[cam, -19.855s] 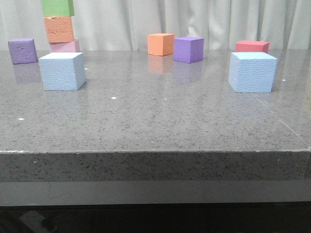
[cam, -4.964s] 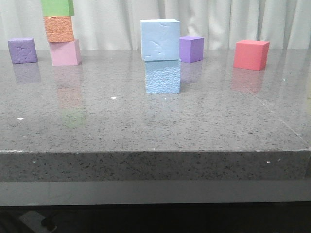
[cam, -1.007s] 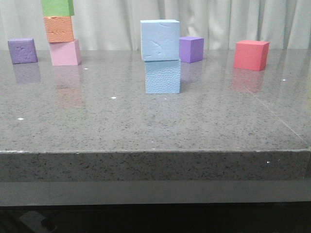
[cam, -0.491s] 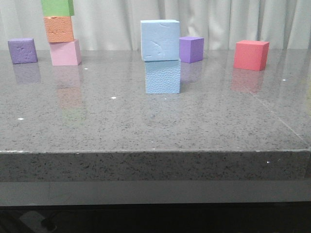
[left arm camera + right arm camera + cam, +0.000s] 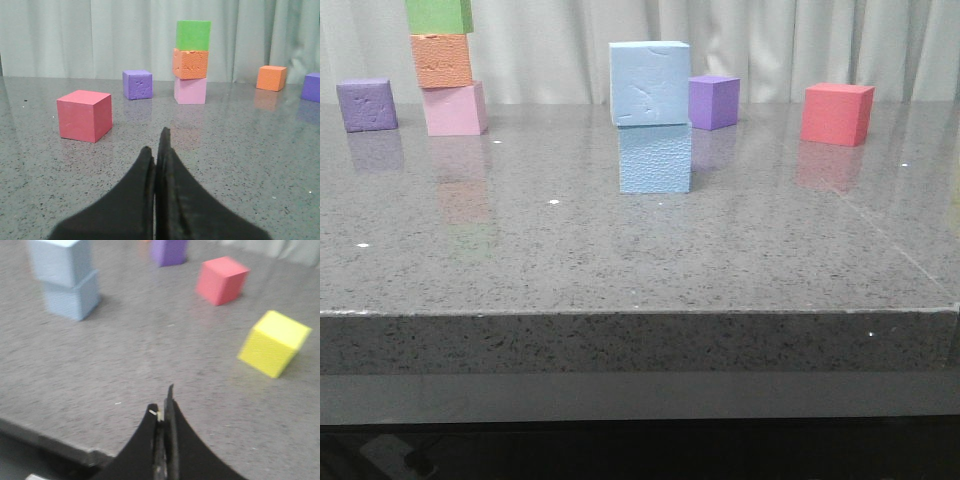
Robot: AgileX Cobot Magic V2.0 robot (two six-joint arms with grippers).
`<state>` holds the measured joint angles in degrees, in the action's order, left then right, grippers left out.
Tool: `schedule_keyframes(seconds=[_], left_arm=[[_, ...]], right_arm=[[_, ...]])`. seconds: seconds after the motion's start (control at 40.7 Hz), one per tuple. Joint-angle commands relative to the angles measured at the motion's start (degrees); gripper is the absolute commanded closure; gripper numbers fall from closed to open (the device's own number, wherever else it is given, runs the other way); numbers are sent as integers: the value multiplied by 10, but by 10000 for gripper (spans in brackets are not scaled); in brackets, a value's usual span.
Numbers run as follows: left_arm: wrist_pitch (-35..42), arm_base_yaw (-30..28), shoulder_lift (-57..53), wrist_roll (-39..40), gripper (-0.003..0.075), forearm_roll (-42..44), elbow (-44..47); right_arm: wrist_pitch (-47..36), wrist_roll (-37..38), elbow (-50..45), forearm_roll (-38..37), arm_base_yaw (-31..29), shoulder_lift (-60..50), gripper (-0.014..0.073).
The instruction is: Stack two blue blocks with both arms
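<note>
On the bench (image 5: 620, 260), near the middle: top blue block (image 5: 649, 82) right on bottom blue block (image 5: 655, 157), flat and touching. Sticks out a tiny bit past the lower one on the left side, yet sits level and looks steady. Looks just the same as half a second ago and a second ago: no tip, no slide, no wobble. Shows no arm anywhere in the front view, so nothing near the pile to bump it. Left pincer (image 5: 156, 145): pressed together, empty, low over bare bench, facing a red cube (image 5: 83, 116) and a pink, orange and green tower (image 5: 191, 62). Right pincer (image 5: 162, 401): pressed together too, empty, back by the bench edge, well apart from the blue pile off in the far corner of its view, with a yellow cube (image 5: 273, 342) off to one side. Means a lot for the job: two blue blocks up, both pincers let go and away, pile standing alone. Seems done, then. Leaves nothing to lift or push. Calls only for staying clear of the pile, since foam is light and a small knock could tip the top one. Other cubes nearby, like the purple cube (image 5: 713, 101) just behind the pile: not part of the job, best left alone.
</note>
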<state>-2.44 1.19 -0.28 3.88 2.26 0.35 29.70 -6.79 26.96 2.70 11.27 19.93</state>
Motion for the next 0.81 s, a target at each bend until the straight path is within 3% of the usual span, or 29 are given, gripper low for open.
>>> schedule_keyframes(seconds=[0.0, 0.393, 0.786], left_arm=[[48, -1, -10, 0, 741, -1, 1], [48, -1, -10, 0, 741, -1, 1], [48, -1, -10, 0, 741, -1, 1]], right_arm=[[-125, -6, -59, -11, -38, -53, 713], [-365, -4, -284, -2, -115, -211, 713], [-349, -2, -282, 15, -126, -216, 713]])
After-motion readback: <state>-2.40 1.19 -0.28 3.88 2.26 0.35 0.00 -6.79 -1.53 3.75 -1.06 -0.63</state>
